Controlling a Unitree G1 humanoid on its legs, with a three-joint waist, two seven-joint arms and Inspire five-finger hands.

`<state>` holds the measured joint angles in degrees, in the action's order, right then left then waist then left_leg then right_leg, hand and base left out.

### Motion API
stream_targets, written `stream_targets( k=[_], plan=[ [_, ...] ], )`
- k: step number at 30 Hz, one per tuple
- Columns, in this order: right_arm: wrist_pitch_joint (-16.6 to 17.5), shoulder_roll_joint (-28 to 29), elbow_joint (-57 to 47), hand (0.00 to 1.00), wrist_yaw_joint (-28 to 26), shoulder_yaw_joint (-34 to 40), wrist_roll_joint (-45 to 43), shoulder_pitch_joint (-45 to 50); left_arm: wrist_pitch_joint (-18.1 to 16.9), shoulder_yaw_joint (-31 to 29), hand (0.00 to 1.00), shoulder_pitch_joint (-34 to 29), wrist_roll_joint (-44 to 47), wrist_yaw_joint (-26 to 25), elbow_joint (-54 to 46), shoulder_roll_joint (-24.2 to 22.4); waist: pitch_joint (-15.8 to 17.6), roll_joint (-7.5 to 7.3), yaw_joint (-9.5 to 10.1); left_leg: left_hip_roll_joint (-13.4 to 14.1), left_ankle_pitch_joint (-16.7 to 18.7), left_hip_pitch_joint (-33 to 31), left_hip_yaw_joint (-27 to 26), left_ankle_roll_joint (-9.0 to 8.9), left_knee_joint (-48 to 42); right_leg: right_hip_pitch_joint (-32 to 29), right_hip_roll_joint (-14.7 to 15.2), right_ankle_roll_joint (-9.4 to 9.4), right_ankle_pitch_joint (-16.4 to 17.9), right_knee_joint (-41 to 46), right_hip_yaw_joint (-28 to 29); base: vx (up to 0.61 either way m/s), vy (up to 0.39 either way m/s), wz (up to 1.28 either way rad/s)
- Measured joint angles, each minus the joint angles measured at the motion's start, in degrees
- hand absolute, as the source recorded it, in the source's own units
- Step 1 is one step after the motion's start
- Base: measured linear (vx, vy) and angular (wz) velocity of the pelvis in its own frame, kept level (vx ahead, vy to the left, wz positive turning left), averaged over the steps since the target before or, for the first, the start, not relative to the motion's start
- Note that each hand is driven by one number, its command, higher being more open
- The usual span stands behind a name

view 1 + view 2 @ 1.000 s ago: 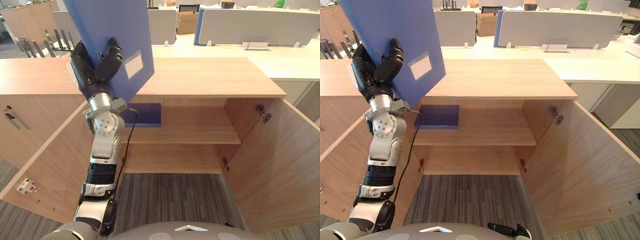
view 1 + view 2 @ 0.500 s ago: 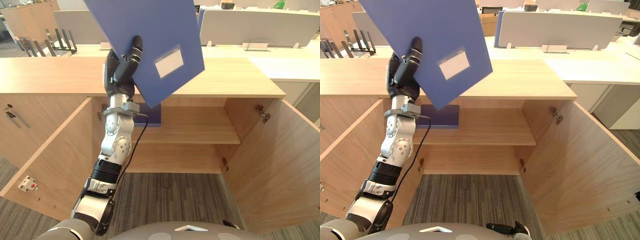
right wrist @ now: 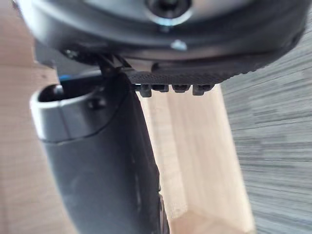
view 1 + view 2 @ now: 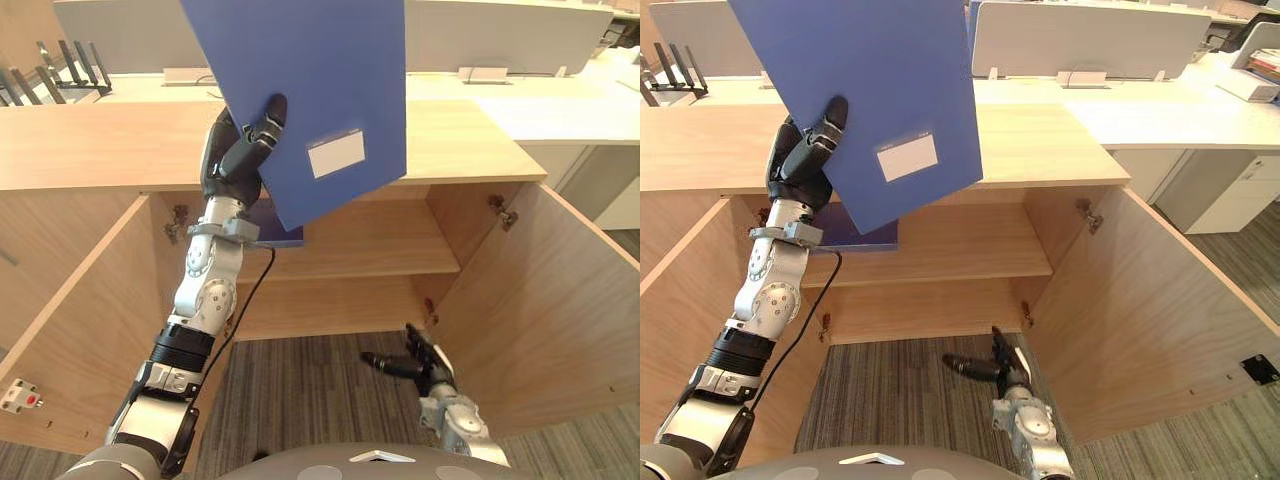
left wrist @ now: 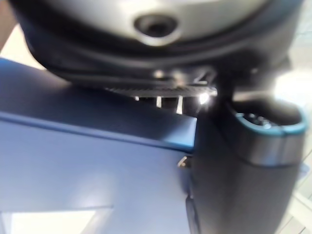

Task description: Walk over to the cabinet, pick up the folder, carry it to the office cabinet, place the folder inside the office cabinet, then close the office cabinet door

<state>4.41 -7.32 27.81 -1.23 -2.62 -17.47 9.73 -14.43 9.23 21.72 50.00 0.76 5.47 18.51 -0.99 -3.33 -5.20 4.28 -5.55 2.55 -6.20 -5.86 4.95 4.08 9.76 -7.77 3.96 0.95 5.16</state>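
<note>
A large blue folder [image 4: 310, 90] with a white label is held up, tilted, above the wooden cabinet top [image 4: 90, 145]. My left hand [image 4: 240, 150] grips its lower left edge, thumb on the front face; the left wrist view shows the folder [image 5: 87, 170] pinched beside the thumb [image 5: 243, 170]. The office cabinet stands open below, with its shelf [image 4: 370, 250] bare on the right. My right hand [image 4: 422, 362] hangs low over the carpet in front of the cabinet, open and holding nothing.
A second blue folder [image 4: 855, 228] lies flat on the shelf's left end. The left door [image 4: 80, 320] and right door [image 4: 545, 300] swing wide toward me. Desks with grey partitions [image 4: 500, 35] stand behind the cabinet.
The folder has swung right from the cabinet's left end to over its middle, still in my left hand. My right hand has risen into view. The camera has shifted.
</note>
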Motion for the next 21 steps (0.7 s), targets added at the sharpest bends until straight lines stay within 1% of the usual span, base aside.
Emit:
stream_targets(
  k=[1, 2, 5, 7, 9, 11, 13, 16, 21],
  plan=[
    [0.04, -0.02, -0.94, 1.0, -0.01, 0.94, -1.28, -0.01, 0.31, 0.0, 0.0, -0.36, -0.01, 0.31, 0.0, 0.0, 0.02, -0.04, 0.0, 0.01, 0.0, 0.0, -0.05, 0.0, 0.0, -0.03, 0.0, -0.02, -0.01, 0.0, 0.04, -0.02, 0.001, -0.05],
    [0.17, -0.1, -3.24, 1.0, 0.16, 3.63, -3.8, -0.13, 1.01, 0.0, 0.0, -1.29, -0.02, 0.87, 0.01, 0.08, 0.07, -0.11, -0.03, 0.02, 0.0, 0.01, -0.14, 0.0, 0.01, -0.1, -0.01, -0.05, -0.04, 0.02, 0.13, -0.02, 0.0, -0.04],
    [0.35, -1.61, -7.07, 1.0, 0.85, 7.55, -4.22, -0.84, 1.29, -0.02, 0.0, -2.58, -0.02, 1.17, 0.09, 0.51, 0.13, -0.22, -0.02, 0.03, 0.0, 0.01, -0.61, 0.0, 0.0, -0.42, -0.03, -0.13, -0.26, 0.01, 0.68, -0.02, 0.002, -0.1],
    [0.62, -3.98, -10.01, 1.0, 1.32, 10.43, -4.91, -2.24, 1.9, -0.11, 0.0, -2.84, 0.01, 1.46, 0.11, 1.47, 0.27, -0.45, -0.02, 0.09, 0.0, 0.02, -1.12, 0.0, 0.0, -0.71, -0.09, -0.16, -0.48, 0.02, 1.23, -0.03, 0.002, -0.12],
    [1.71, -6.93, -13.71, 1.0, 1.42, 13.09, -6.21, -4.24, 2.23, -0.22, 0.0, -3.22, 0.02, 3.05, 0.28, 2.75, 0.35, -0.59, -0.48, 0.1, -0.01, 0.05, -1.39, 0.02, 0.01, -0.86, -0.09, -0.26, -0.64, 0.04, 1.49, -0.03, 0.001, -0.07],
    [2.55, -9.02, -15.41, 1.0, 1.1, 14.12, -8.57, -6.17, 2.31, -0.25, 0.0, -3.22, 0.19, 4.7, 0.99, 3.34, 0.37, -0.65, -0.87, 0.1, -0.04, 0.11, -1.4, 0.05, 0.03, -0.86, -0.09, -0.27, -0.67, 0.08, 1.5, 0.0, 0.0, 0.0],
    [4.33, -11.98, -16.89, 1.0, -0.37, 14.89, -13.09, -9.86, 3.05, -0.2, 0.0, -3.21, 1.23, 7.39, 2.03, 4.4, 0.35, -0.68, -1.39, 0.12, -0.08, 0.18, -1.46, 0.08, 0.15, -0.87, -0.11, -0.3, -0.72, 0.14, 1.59, -0.02, -0.002, -0.01],
    [6.38, -14.41, -17.39, 1.0, -2.49, 15.09, -18.31, -14.02, 3.51, -0.08, 0.0, -3.15, 1.42, 9.96, 3.51, 4.72, 0.32, -0.74, -1.35, 0.16, -0.1, 0.25, -1.49, 0.09, 0.18, -0.87, -0.16, -0.31, -0.74, 0.23, 1.63, 0.0, 0.0, 0.0],
    [6.78, -15.02, -17.41, 1.0, -5.44, 14.79, -26.33, -18.15, 3.6, 0.35, 0.0, -2.9, 1.7, 12.05, 5.74, 4.99, 0.26, -0.87, -1.05, 0.16, -0.17, 0.22, -1.37, 0.14, 0.19, -0.88, -0.19, -0.31, -0.74, 0.46, 1.6, 0.0, 0.0, 0.0]
  ],
)
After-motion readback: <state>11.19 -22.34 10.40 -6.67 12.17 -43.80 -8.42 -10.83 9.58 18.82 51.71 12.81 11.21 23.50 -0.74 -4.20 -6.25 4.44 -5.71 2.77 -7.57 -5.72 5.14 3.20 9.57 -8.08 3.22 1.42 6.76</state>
